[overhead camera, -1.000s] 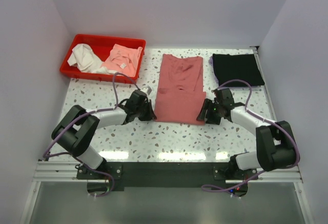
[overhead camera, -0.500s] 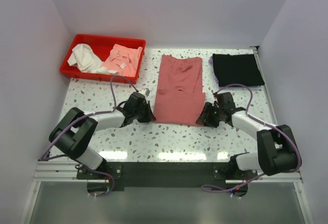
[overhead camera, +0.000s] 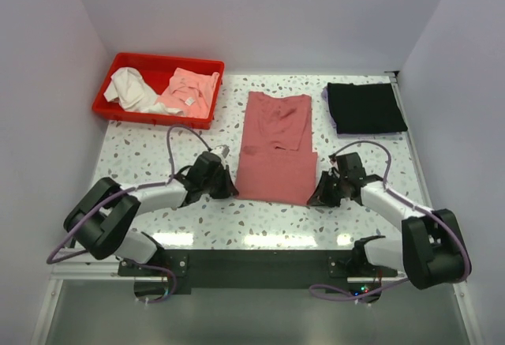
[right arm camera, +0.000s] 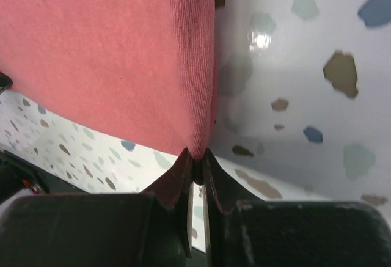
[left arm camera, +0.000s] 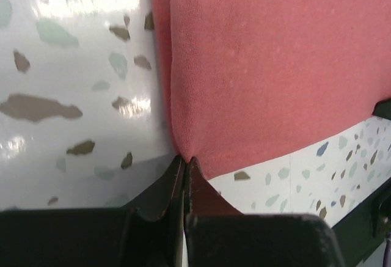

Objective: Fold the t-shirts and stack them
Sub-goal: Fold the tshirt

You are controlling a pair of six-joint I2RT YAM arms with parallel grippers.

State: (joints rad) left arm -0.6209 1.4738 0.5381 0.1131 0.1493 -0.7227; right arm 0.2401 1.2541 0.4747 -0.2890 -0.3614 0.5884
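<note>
The rose-red t-shirt (overhead camera: 276, 155) was soft matt cloth, its fine knit ribbing plain in the wrist views. The black t-shirt (overhead camera: 364, 106), far right, was matt cloth too. The table (overhead camera: 142, 151) was smooth and glossy, speckled like stone, mirroring lights near its near edge. The red bin (overhead camera: 105, 91), far left, was shiny plastic and held crumpled white cloth (overhead camera: 130, 88) and pink cloth (overhead camera: 189, 88). The fingers (left arm camera: 160, 190) looked matt black plastic.
</note>
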